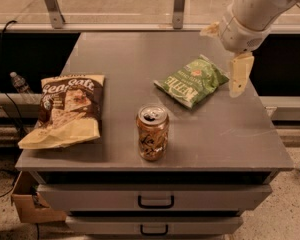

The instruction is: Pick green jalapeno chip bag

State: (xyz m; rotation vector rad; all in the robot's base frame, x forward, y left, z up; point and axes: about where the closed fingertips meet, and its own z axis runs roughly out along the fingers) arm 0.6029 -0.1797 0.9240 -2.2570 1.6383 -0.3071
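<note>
The green jalapeno chip bag lies flat on the grey table top, right of centre, its white lettering upside down to the camera. My gripper hangs from the white arm that comes in from the upper right. It is just to the right of the bag's right edge, over the table's right side, and holds nothing.
A brown-and-cream Sea Salt chip bag lies at the left of the table. A brown soda can stands upright near the front centre. Drawers sit below the table. A railing runs along the back.
</note>
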